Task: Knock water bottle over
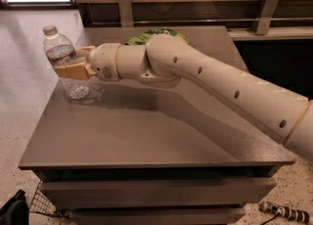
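The water bottle (61, 55) is clear and ribbed, with a white cap and a red, white and blue label band. It stands at the far left edge of the grey table (146, 136), with its top leaning to the left. My gripper (71, 65) is at the end of the cream arm (205, 79) that reaches in from the right. It presses against the bottle's middle, just below the label.
A green bag (156, 35) lies at the back of the table, partly hidden behind the arm. The bottle is close to the table's left edge, with floor beyond. A wire basket (44, 204) sits on the floor at the lower left.
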`<state>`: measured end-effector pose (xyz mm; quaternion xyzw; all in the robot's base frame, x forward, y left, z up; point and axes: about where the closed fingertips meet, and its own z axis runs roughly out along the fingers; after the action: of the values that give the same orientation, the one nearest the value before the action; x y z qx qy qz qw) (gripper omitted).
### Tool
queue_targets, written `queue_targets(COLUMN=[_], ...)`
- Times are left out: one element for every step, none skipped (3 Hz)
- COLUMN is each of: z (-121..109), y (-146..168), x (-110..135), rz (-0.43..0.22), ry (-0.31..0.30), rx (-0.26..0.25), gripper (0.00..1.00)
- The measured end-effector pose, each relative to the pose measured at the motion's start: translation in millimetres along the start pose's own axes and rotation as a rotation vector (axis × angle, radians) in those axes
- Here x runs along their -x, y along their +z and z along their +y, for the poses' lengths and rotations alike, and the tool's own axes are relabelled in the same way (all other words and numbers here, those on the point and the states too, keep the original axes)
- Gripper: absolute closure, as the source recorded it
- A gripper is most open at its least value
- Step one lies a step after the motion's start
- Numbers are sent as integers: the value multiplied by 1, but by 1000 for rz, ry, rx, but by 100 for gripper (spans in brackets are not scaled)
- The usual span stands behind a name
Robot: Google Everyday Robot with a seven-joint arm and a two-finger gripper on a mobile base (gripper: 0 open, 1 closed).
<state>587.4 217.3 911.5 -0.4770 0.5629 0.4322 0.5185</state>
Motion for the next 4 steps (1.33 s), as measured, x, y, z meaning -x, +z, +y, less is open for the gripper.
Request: queue_targets(z=[3,4,7,14], y=[-11,-31,-47,-63], x=[11,22,27,21], rz=[79,192,328,535], ry=[-4,3,13,36], rx=[3,2,10,6], gripper=[100,100,100,100])
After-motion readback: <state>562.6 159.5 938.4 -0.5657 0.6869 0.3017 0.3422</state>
